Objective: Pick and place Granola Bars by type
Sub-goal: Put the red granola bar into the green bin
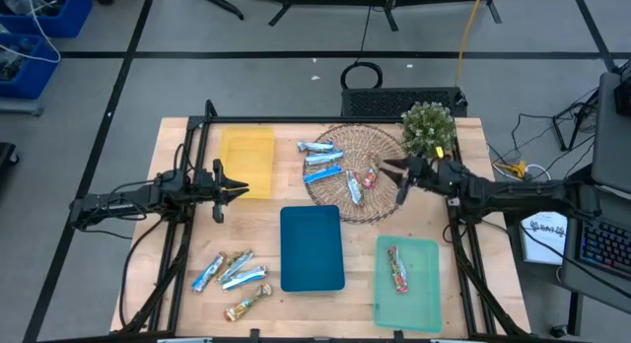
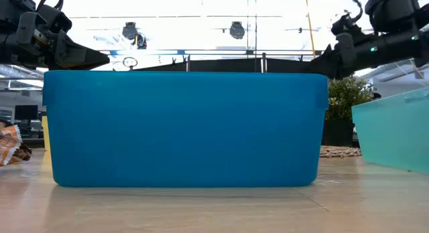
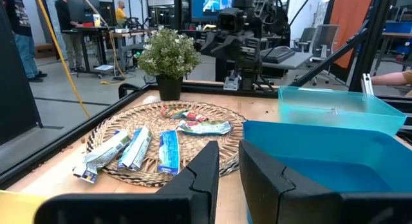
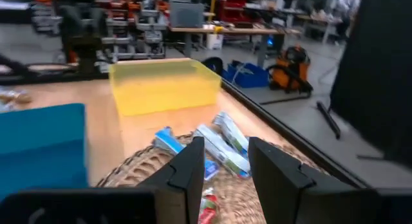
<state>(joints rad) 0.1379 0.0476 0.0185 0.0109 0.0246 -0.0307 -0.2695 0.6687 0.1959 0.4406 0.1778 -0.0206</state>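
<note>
Several granola bars lie on a round woven mat (image 1: 353, 171): blue-and-silver ones (image 1: 322, 161) and a red one (image 1: 367, 177). One red bar (image 1: 397, 267) lies in the green tray (image 1: 424, 304). More bars (image 1: 237, 269) lie on the table at the near left. My right gripper (image 1: 394, 177) hovers open over the mat's right edge, level, with nothing between its fingers (image 4: 193, 166). My left gripper (image 1: 225, 190) stands open beside the yellow tray (image 1: 246, 158), level and above the table, also with nothing in it (image 3: 228, 163).
A blue tray (image 1: 312, 246) stands in the middle near the front, with the green tray to its right. A small potted plant (image 1: 429, 126) stands at the far right corner, just behind my right gripper. A black frame runs along the table's edges.
</note>
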